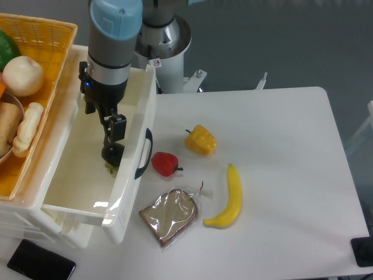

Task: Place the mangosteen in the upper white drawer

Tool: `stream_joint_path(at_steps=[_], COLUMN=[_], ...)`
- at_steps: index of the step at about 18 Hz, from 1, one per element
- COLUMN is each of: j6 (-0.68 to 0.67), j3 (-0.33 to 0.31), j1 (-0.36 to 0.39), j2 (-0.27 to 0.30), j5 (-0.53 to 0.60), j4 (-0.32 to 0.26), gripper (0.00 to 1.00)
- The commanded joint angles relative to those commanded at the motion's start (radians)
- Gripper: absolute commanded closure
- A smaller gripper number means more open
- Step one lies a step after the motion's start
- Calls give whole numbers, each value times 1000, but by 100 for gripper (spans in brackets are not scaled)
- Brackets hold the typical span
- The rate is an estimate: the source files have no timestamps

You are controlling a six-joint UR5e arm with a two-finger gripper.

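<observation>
Camera view from above: the mangosteen point(112, 154), a small round blackish fruit with a bit of green leafy cap showing at its lower edge, sits inside the upper white drawer point(129, 192), close to the inner side of the front wall. The gripper point(113, 139) reaches down into the drawer with its dark fingers opening at the top of the fruit; whether the fruit touches the drawer floor cannot be told. The drawer is a deep, glossy white plastic box, pulled out, with a dark curved handle point(144, 154) on its front. Beneath it a second white drawer point(73, 230) juts out slightly. To the left, an orange woven wicker basket point(49, 76) holds pale, rounded food items. On the smooth white table point(285, 175) just beside the drawer front lies a shiny red pepper point(165, 163); near it is a blocky yellow pepper point(201, 140), a curved yellow banana point(228, 199), and a slice of brown bread in clear crinkled wrap point(171, 216). A flat black phone point(41, 263) lies at the bottom left corner.
</observation>
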Motion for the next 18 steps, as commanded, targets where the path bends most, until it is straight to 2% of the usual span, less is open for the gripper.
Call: stream_joint_path(at_steps=[2,8,13,18], j6=[-42,-39,-24,59], j3=[9,58,72,74], j1=[20,179,290,370], j2=[0,-11,-95,-216], j5=[0,-3,9,142], j4=[2,24,133,150], gripper=[0,0,0,0])
